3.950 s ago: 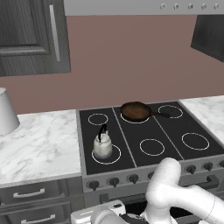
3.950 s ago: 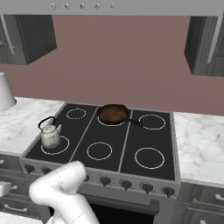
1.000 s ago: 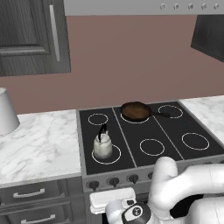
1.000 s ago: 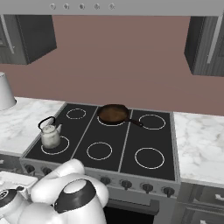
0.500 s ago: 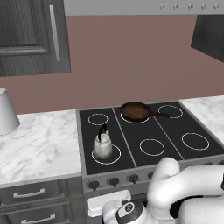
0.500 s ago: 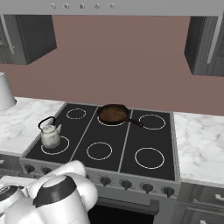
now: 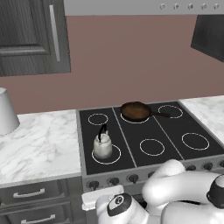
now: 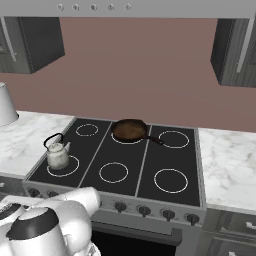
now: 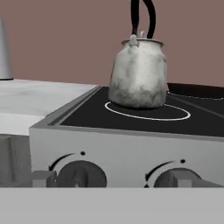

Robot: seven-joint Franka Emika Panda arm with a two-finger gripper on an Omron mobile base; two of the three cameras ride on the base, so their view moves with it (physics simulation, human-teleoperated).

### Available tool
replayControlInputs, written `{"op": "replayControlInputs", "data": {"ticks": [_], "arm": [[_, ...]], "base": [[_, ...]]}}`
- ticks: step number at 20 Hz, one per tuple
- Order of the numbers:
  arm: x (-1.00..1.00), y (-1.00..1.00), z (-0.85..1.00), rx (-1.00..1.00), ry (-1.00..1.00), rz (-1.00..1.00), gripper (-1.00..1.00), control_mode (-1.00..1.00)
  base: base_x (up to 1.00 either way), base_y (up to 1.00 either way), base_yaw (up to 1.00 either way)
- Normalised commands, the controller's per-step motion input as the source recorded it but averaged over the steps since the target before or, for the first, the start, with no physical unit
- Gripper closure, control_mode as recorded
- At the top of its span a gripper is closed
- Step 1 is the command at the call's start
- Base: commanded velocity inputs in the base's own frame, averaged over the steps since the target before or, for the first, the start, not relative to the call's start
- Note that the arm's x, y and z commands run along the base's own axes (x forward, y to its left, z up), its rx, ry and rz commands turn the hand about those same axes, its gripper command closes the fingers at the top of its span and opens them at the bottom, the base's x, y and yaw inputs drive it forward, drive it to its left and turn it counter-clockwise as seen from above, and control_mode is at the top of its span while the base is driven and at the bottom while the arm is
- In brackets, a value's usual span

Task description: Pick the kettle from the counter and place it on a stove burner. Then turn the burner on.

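In the hand view the top of the kettle (image 9: 138,74)'s black arched handle is cut off by the frame's upper edge, and the gripper's finger tips can be made out along the bottom, where two dark stove knobs (image 9: 81,174) are partly cropped. In the left base view the arm's wrist hangs low in front of the stove's front panel (image 7: 131,177), its hand in view. The jaws stand fully apart and hold nothing, touching nothing that can be seen. The kettle sits upright ahead of and above the gripper, inside the wide white ring of the stove burner (image 9: 175,116) at the near left corner of the cooktop. The counter (image 9: 39,98) stretches off to the gripper's left. A brown frying pan (image 8: 130,130) rests farther back, beyond the kettle.
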Motion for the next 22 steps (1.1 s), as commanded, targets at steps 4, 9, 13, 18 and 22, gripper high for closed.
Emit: {"op": "replayControlInputs", "data": {"ticks": [4, 9, 13, 18, 22], "arm": [[0.26, 0.10, 0.00, 0.00, 0.00, -0.02, -1.00, -1.00], [0.35, 0.04, -0.02, 0.00, 0.00, -0.01, -1.00, -1.00], [0.32, 0.01, -0.59, -0.08, 0.01, 0.00, -1.00, -1.00], [0.06, 0.01, -0.79, -0.11, 0.07, 0.00, -1.00, -1.00], [0.00, 0.13, -0.50, -0.03, 0.06, 0.00, -1.00, -1.00]], "base": [[0.00, 0.00, 0.00], [0.00, 0.00, 0.00], [0.00, 0.00, 0.00], [0.00, 0.00, 0.00], [0.00, 0.00, 0.00]]}}
